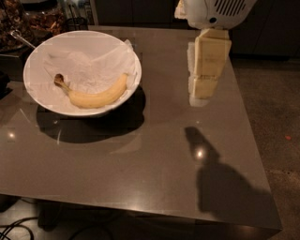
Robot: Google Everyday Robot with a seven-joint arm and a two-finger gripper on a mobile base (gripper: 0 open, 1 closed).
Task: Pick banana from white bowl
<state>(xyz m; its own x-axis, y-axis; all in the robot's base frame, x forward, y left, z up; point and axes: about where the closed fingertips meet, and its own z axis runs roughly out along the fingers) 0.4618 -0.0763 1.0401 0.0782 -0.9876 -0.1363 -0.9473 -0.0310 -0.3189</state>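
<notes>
The yellow banana (pixel 96 97) lies curved in the white bowl (pixel 82 35), with its dark stem tip at the left. The bowl is lined with white paper and stands at the back left of the grey-brown table (pixel 140 159). My gripper (pixel 202 93) hangs from the white arm head (pixel 215 11) above the table's back right part. It is well to the right of the bowl, apart from it, and holds nothing that I can see.
Dark clutter and a metal utensil (pixel 21 40) sit behind the bowl at the far left. The gripper's shadow (pixel 211 173) falls on the table's front right. The table's right edge meets speckled floor (pixel 276 117). Cables (pixel 14 229) lie under the front left corner.
</notes>
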